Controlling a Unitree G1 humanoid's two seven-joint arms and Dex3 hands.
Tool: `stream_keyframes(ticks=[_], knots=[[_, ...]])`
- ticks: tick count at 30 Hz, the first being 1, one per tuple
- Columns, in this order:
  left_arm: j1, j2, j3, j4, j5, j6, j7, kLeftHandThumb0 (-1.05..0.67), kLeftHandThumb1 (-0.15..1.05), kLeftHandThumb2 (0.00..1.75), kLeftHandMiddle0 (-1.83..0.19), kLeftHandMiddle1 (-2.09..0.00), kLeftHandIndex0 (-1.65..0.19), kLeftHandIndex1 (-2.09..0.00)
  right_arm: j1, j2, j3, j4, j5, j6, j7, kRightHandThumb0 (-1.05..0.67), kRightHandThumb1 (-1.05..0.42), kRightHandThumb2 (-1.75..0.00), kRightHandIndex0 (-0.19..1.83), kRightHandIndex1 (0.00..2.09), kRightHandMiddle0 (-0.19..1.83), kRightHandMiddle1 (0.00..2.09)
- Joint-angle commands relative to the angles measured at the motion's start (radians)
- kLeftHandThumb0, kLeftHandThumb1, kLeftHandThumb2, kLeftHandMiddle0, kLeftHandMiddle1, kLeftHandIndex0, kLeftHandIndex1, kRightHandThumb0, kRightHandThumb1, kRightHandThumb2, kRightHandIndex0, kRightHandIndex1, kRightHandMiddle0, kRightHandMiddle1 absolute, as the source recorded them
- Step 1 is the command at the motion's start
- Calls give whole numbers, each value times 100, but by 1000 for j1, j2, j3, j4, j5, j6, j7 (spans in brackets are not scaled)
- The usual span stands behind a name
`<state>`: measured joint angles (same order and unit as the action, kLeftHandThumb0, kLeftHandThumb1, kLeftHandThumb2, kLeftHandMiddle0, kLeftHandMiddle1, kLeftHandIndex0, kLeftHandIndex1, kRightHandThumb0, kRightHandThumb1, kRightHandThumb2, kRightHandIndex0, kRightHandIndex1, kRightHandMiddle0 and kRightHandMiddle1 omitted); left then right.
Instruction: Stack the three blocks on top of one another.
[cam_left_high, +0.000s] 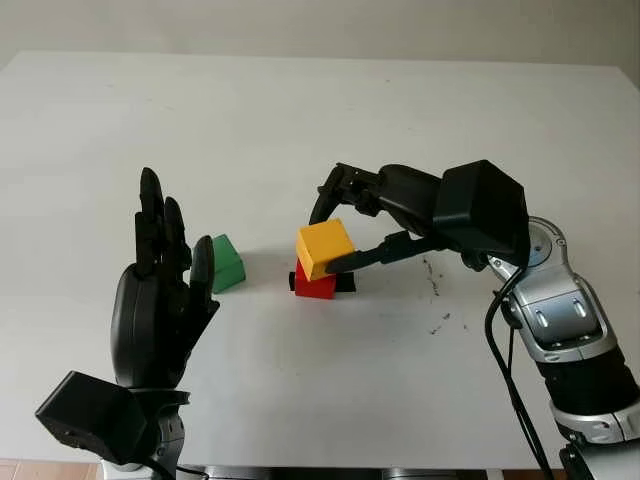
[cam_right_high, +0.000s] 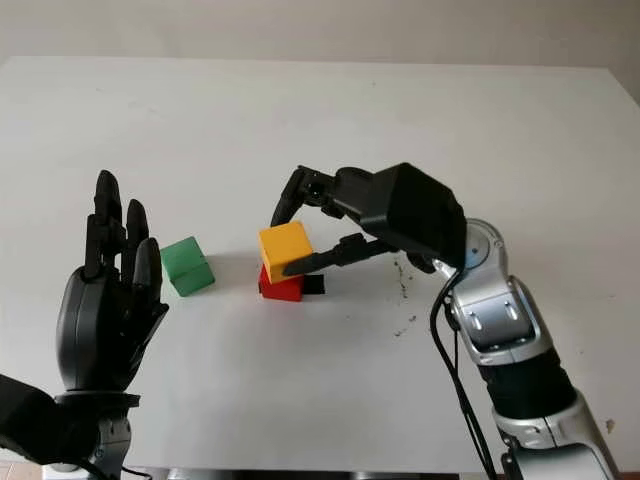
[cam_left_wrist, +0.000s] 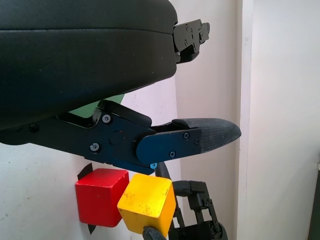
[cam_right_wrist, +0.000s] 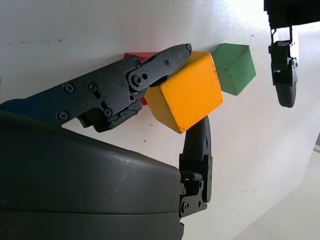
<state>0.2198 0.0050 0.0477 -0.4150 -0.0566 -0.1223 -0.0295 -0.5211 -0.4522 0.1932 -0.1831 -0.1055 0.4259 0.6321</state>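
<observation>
From the left eye view, the right robot hand (cam_left_high: 335, 232) grips the yellow cube-shaped block (cam_left_high: 324, 248), which sits tilted on top of the red cube-shaped block (cam_left_high: 314, 283) near the middle of the white bench (cam_left_high: 300, 120). The green cube-shaped block (cam_left_high: 227, 263) stands on the bench just left of the pair, apart from them. The left robot hand (cam_left_high: 158, 295) is raised at the near left, released and holding nothing.

In the right wrist view, black fingers (cam_right_wrist: 165, 62) press opposite sides of the yellow block, with the green block behind it.

In the left wrist view, the yellow block touches the red one.
</observation>
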Motion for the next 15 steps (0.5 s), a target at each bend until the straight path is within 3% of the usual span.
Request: stream_keyframes(ticks=[1, 15], knots=[[5, 0, -3, -10, 2, -11, 1, -63, 105, 53, 18, -5, 19, -5, 17, 5, -11, -33, 5, 6, -17, -38, -98, -6, 13, 5, 11, 176], [8, -5, -8, -9, 6, -12, 7, -63, 105, 53, 18, -5, 19, -5, 48, 55, 7, -41, -3, 30, -99, -38, -101, -6, 11, 4, 5, 177]])
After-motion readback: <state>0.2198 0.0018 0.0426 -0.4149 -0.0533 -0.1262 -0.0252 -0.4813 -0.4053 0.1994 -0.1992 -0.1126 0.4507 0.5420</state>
